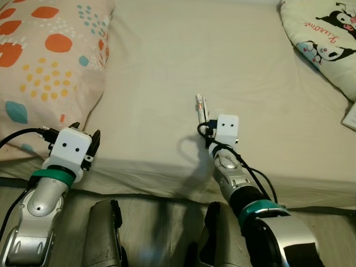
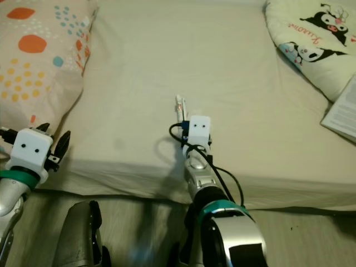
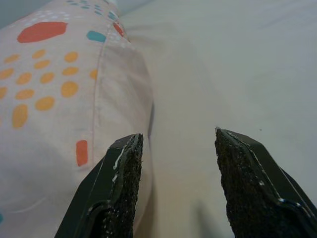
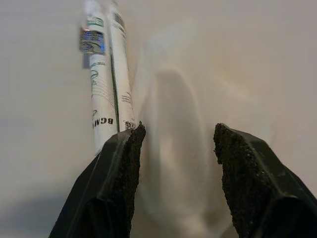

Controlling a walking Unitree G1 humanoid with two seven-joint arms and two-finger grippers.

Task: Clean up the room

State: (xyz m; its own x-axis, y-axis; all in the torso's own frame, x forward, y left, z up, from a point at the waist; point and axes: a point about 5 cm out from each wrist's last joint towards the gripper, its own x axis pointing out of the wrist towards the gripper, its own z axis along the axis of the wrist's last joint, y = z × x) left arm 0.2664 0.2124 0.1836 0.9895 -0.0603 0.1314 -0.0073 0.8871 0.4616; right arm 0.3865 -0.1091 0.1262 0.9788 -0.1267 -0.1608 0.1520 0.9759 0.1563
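Note:
Two thin white tubes [image 1: 200, 105] with printed lettering lie on the cream bed sheet [image 1: 167, 61], near the bed's front edge. My right gripper [image 4: 176, 131] is open just short of them. In the right wrist view the tubes lie beside one finger, outside the gap, and nothing sits between the fingers. My left gripper [image 1: 86, 129] is open and empty at the front left of the bed, right by the corner of a patterned pillow [image 1: 44, 67].
A white cushion [image 1: 328, 39] with black cartoon figures lies at the bed's far right corner. A printed booklet [image 2: 342, 114] rests on the sheet below it. The bed's front edge [image 1: 167, 183] runs across the view, with my legs below it.

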